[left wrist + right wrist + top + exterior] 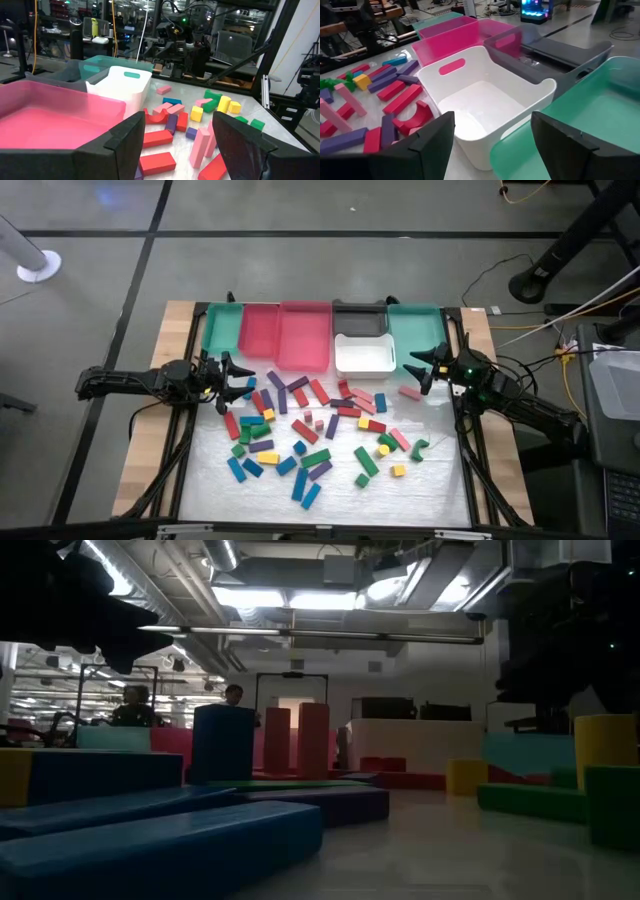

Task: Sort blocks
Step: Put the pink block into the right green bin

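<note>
Between the two grippers, the blocks point(310, 430) lie scattered on the table point(440, 480). Left gripper point(238, 376) hovers empty, fingers apart, beside the pink tray point(285, 335); right gripper point(418, 366), likewise spread and empty, faces the white tray point(364, 356).

- My left arm point(125, 381) is dark, almost black, built of slim jointed segments with bulkier housings at the joints.
- My right arm point(525, 408) has the same dark build; a small green light glows on its wrist housing just behind the gripper.
- My left gripper point(177, 142) ends in two broad, flat, matte black fingers point(122, 145) with angular, chamfered edges.
- My right gripper point(492, 142) carries the same black fingers point(427, 145), plain-faced, with no markings I can make out.
- Thin dark cables trail from behind each arm toward the table's near edge.
</note>
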